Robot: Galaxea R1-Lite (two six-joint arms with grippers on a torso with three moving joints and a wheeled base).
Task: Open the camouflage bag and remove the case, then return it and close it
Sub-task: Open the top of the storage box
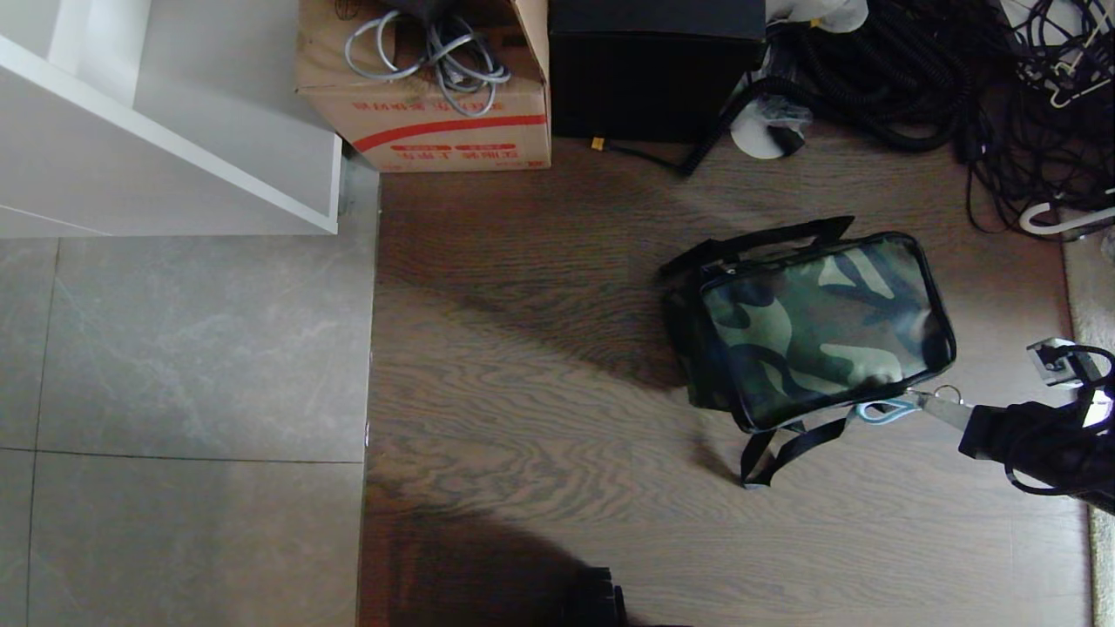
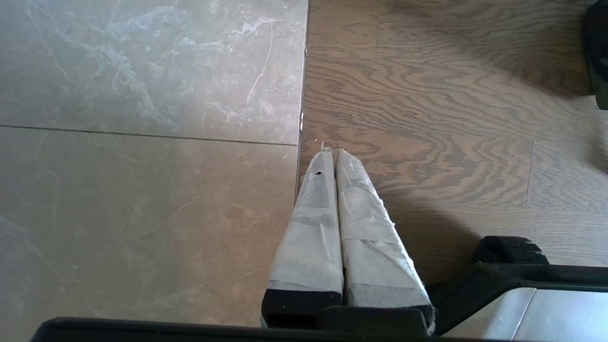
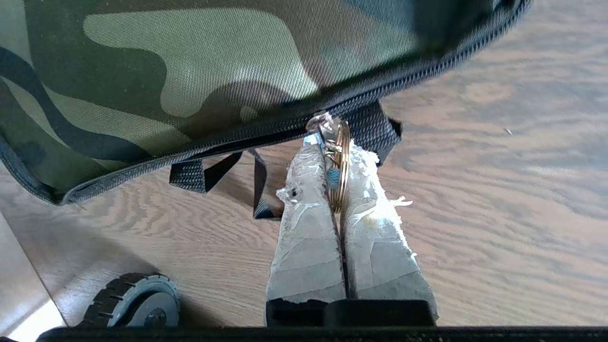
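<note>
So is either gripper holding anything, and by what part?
The right gripper is shut on the bag, pinching the metal ring of its zipper pull. The left gripper holds nothing.

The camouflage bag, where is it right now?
In the head view, the boxy green-brown-black camouflage fabric bag sits zipped shut on the wooden floor, right of centre. The right pincer pinches its zipper's metal ring.
</note>
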